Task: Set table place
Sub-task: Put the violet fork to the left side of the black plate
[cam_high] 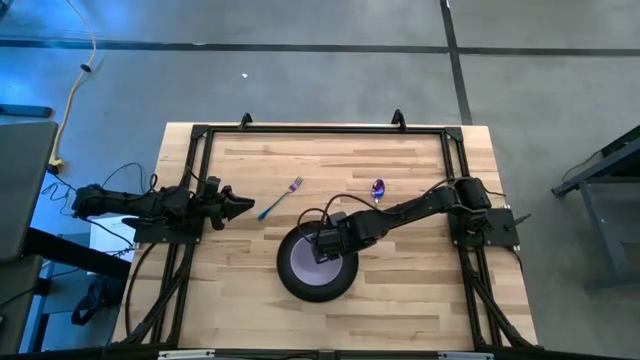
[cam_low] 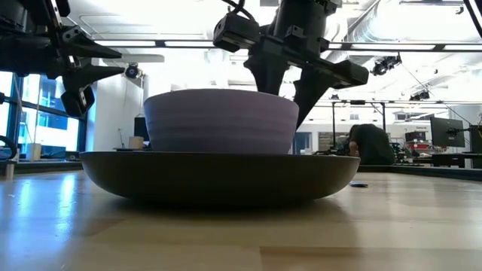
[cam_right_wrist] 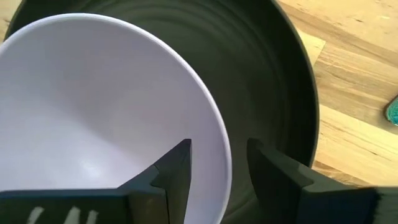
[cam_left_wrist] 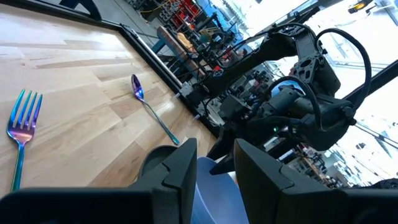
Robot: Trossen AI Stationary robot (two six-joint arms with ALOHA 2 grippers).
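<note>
A lavender bowl (cam_high: 315, 262) (cam_low: 218, 120) (cam_right_wrist: 93, 112) stands by its base inside the round black plate (cam_high: 290, 282) (cam_low: 218, 177) (cam_right_wrist: 267, 81), which lies on the table near its middle. My right gripper (cam_high: 322, 248) (cam_right_wrist: 219, 146) (cam_low: 290, 98) is open at the bowl's far rim, one finger inside the bowl and one outside, with a gap on each side of the rim. The fork (cam_high: 283, 198) (cam_left_wrist: 22, 124) and the spoon (cam_high: 378, 188) (cam_left_wrist: 149, 106) lie flat on the wood beyond the plate. My left gripper (cam_high: 248, 207) (cam_left_wrist: 216, 168) hovers open at the table's left, just left of the fork.
The black rail frame (cam_high: 320, 129) edges the tabletop. Bare wood (cam_high: 400, 290) shows to the right of the plate and along the near side. Beyond the table in the low view, a person (cam_low: 369, 143) bends over a bench far off.
</note>
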